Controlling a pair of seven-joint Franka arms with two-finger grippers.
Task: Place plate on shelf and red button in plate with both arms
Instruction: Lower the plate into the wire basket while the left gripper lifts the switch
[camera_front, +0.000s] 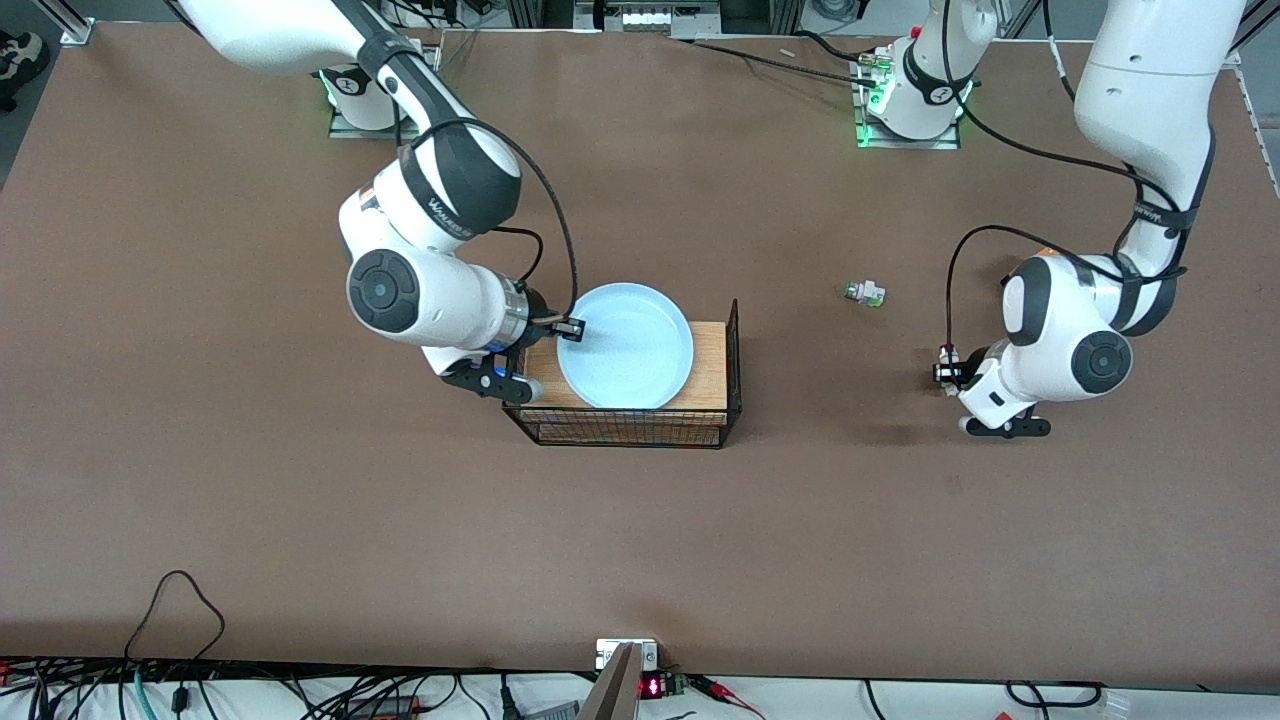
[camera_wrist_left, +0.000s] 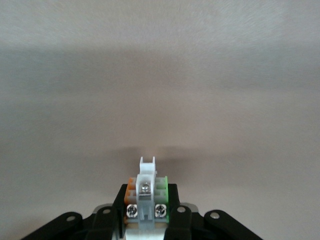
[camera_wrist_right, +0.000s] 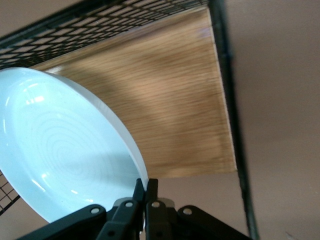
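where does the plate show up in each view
Front view: the plate sits over the wooden board in the wire basket, its rim held by the right gripper.
Left wrist view: not in it.
Right wrist view: the plate fills one side.
Shared landmark: the wooden board.

Two white Franka arms, glossy rounded shells, dark grey joint bands and round dark end caps. Grey lettering on right arm (camera_front: 440, 205) wrist band. Thin black cables loop along both forearms. Green lights glow at both bases. Black grippers; left gripper (camera_wrist_left: 145, 220) body shows small silver screws.
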